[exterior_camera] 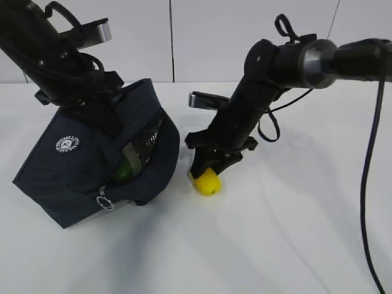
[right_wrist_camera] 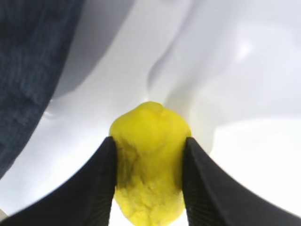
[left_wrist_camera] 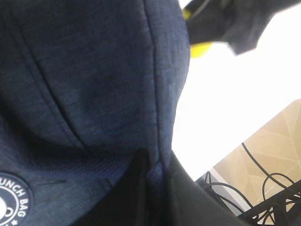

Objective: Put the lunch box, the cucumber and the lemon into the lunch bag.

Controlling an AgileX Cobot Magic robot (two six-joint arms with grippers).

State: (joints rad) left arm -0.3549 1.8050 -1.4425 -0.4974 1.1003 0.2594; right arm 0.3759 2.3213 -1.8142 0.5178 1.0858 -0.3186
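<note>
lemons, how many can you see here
1. The lemon sits on the white table just right of the lunch bag, between the right end effector's fingers. The bag's inside is mostly hidden, so another could be in there.

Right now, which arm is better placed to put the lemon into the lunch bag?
The right. The right gripper has its fingers on both sides of the lemon, beside the lunch bag. The left gripper is pinching the bag's fabric, holding it tilted.
</note>
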